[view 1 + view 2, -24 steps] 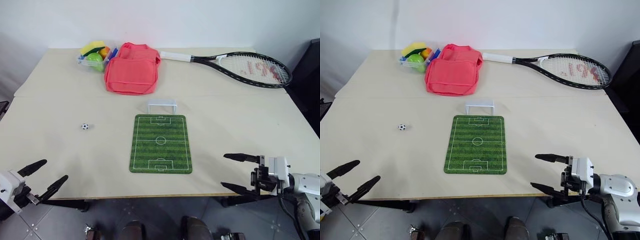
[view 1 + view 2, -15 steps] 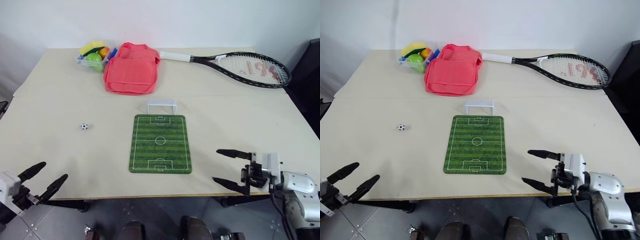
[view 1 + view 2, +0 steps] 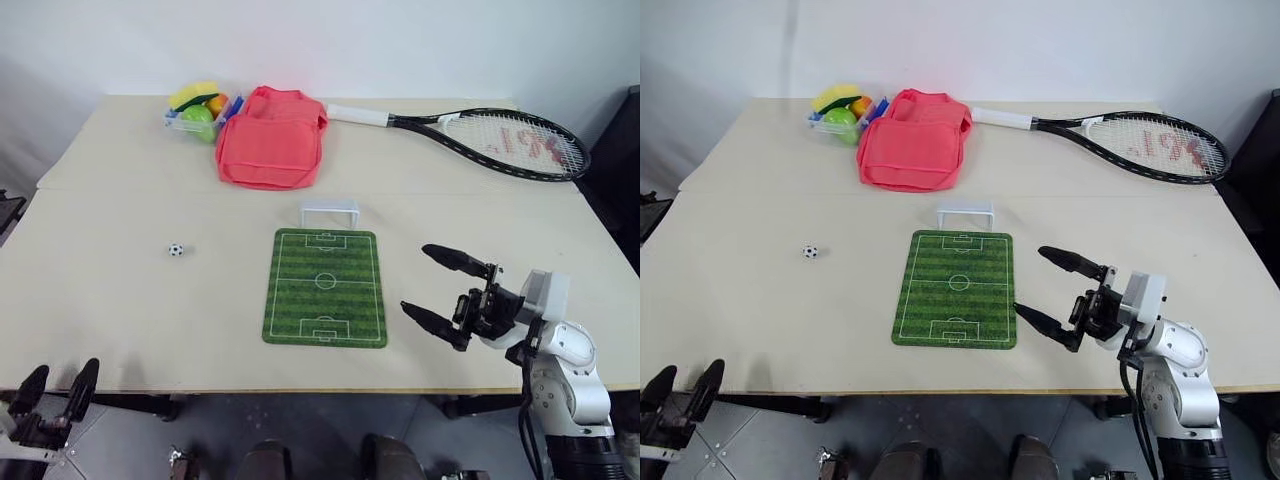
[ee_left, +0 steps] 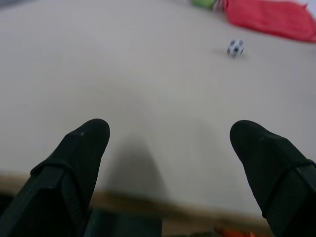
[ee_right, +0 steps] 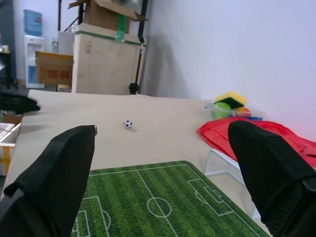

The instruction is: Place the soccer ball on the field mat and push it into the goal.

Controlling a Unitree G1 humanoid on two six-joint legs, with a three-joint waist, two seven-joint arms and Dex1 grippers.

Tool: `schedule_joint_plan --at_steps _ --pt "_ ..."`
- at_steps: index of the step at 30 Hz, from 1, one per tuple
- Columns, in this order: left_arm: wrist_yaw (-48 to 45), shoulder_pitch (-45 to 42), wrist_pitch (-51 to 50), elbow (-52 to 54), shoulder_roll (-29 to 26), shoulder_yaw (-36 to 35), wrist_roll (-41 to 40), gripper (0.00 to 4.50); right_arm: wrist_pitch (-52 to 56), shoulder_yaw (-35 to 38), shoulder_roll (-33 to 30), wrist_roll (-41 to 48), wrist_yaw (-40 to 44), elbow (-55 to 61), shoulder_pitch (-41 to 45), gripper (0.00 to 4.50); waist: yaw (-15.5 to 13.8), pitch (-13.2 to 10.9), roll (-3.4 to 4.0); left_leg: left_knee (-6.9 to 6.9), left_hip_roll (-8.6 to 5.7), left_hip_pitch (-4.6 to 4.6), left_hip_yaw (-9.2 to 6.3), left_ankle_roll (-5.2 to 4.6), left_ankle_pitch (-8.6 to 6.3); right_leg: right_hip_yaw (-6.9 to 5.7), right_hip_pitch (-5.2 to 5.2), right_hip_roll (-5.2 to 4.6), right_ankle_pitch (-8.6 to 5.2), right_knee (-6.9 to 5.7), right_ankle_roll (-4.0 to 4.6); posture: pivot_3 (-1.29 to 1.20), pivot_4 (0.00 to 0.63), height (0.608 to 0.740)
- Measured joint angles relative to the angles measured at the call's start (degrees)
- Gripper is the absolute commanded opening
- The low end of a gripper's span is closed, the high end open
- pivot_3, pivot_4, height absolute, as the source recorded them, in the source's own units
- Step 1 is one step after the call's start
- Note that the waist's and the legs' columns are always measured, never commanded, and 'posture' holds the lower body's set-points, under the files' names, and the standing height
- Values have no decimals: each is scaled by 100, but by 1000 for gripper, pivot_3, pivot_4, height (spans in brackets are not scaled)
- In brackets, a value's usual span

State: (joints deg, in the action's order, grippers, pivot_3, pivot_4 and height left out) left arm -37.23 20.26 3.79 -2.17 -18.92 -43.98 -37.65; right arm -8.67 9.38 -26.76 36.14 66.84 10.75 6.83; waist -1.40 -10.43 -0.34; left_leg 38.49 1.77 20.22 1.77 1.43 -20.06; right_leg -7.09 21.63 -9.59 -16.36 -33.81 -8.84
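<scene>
The tiny black-and-white soccer ball lies on the bare table left of the field mat, a green striped rectangle at the table's middle. The white goal stands at the mat's far end. My right gripper hovers open just off the mat's right edge, pointing left across it, with nothing between its fingers. My left gripper is open and empty, low at the table's front left corner, near the edge. From the left wrist view the ball sits far ahead on the tabletop.
A pink fabric bag lies at the back, with a clear tub of toys and a green ball to its left. A tennis racket lies across the back right. Table front edge runs close to both arms.
My right gripper has risen and swung left, from the table's front right edge to beside the mat. The left gripper has sunk lower at the front left corner. The ball has stayed put.
</scene>
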Motion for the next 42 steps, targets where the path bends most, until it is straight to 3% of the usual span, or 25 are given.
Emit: schedule_joint_plan --at_steps 6,10,21,25,33,37,42 --pt "671 -1473 -605 8 -817 436 166 4434 -60 6 -33 -93 122 -266 27 4500 4 1 2 15 -1 1 1 -1 -1 5 -1 2 3 -22 -1 0 150 740" --pt "962 -2866 -1047 -791 -1310 1175 701 4434 -78 -17 -45 -101 153 -316 63 4500 10 1 2 12 -1 0 4 0 0 5 2 7 3 -22 -1 0 150 740" --pt "577 -4601 -1074 -2840 -1572 2355 1651 4434 -97 -126 74 -201 -76 -259 -62 4500 142 1 1 -10 -1 0 21 3 1 12 15 9 5 -11 -4 0 150 740" --pt "589 -4693 -926 -3290 -1602 2490 1917 3500 -135 -169 112 -224 -174 -207 -200 4500 163 1 1 -17 0 2 29 3 1 20 25 9 6 -12 -5 0 150 740" --pt "403 -4695 -803 -3375 -1595 2501 1980 911 -223 -169 124 -224 -301 -35 -393 4500 144 1 1 -8 0 1 31 2 1 25 25 9 6 -19 -6 0 150 740" --pt "-43 -4674 -631 -3292 -1507 2480 1825 853 -231 -169 122 -223 -364 58 -394 4500 139 1 0 -8 0 3 31 2 1 25 26 9 6 -18 -6 0 150 740" --pt "-1469 -4689 -345 -2425 -1493 2579 1264 853 -204 -143 -81 -213 -332 77 -400 4500 126 1 0 4 0 10 31 2 0 26 28 9 7 -19 -7 0 150 740"
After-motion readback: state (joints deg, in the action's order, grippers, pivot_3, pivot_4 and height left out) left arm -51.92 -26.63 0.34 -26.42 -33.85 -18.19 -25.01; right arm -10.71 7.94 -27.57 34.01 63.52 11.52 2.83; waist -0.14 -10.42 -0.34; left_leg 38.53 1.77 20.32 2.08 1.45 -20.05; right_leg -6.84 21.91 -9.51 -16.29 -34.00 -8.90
